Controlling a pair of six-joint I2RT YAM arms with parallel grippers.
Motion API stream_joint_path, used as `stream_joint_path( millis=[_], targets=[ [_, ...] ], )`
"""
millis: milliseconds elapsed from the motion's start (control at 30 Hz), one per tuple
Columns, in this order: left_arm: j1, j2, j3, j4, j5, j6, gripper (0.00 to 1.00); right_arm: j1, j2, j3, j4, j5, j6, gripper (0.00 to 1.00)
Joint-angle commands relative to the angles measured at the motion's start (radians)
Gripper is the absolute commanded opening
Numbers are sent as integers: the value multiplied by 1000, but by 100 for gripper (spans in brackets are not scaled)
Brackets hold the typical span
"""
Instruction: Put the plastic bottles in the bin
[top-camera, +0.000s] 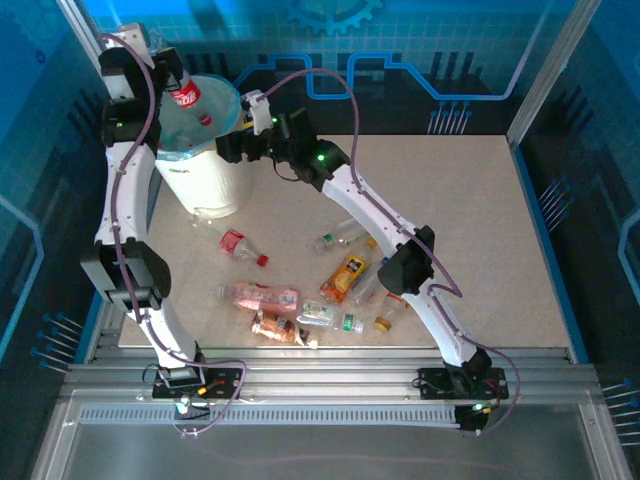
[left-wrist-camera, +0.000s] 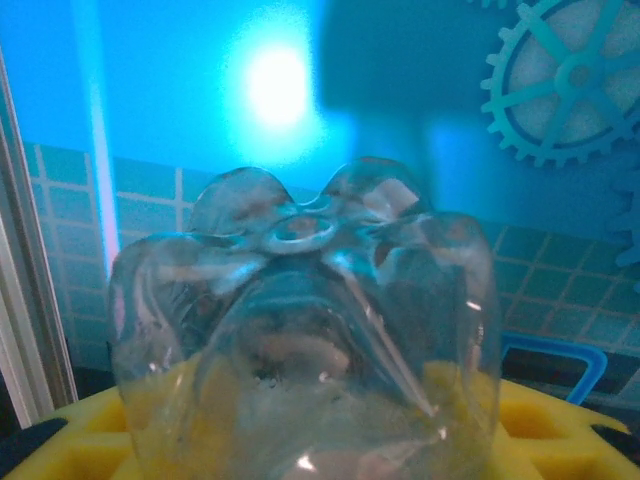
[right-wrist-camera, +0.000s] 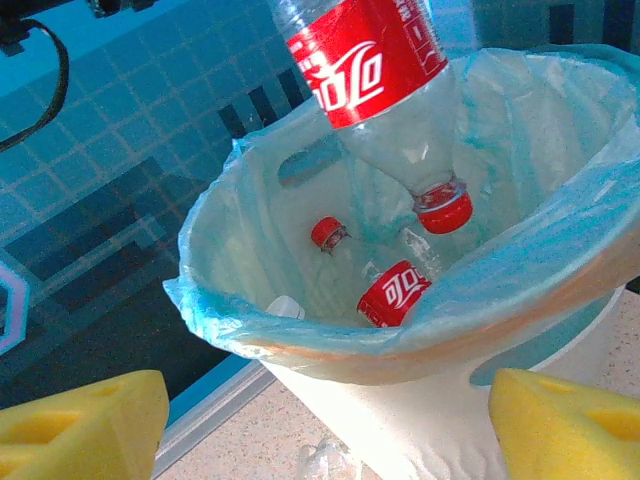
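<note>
Top camera: fixed, high, behind the arm bases, looking down on the whole table (top-camera: 480, 230). It sits far off, so the left pincer (top-camera: 165, 62) and right pincer (top-camera: 226, 150) both show small. The bin (top-camera: 215, 185) sits under the first, just ahead of the second.

Left wrist camera: behind the left pincer, facing out along it toward the blue back wall. Very near; the bottle (left-wrist-camera: 300, 330) base is right before the lens.

Right wrist camera: behind the right pincer, looking forward between its pads (right-wrist-camera: 80, 420) at the bin rim, close ahead.

Shared: the bottle in all three views; the bin in top and right wrist.
</note>
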Motion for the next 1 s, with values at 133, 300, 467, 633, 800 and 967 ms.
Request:
stream_joint_path(
  millis=[133, 300, 467, 633, 800, 967],
  targets=[
    [3, 49, 4, 38, 39, -4, 69, 10, -62, -3, 27, -23, -16, 85],
    [3, 39, 23, 20, 36, -10, 71, 9, -84, -3, 11, -18, -29, 85],
    [3, 19, 22, 6, 39, -20, 71, 11, -100, -3, -8, -17, -20, 85],
    [3, 12, 35, -29, 43, -19, 71, 16, -110, -3, -16, -20, -6, 85],
    [2, 22, 52, -63, 51, -28, 70, 20, -119, 13, -59, -22, -16, 85],
    [-1, 23, 110, -132, 70, -50, 70, 21, -141, 15, -119, -9, -27, 85]
  ],
)
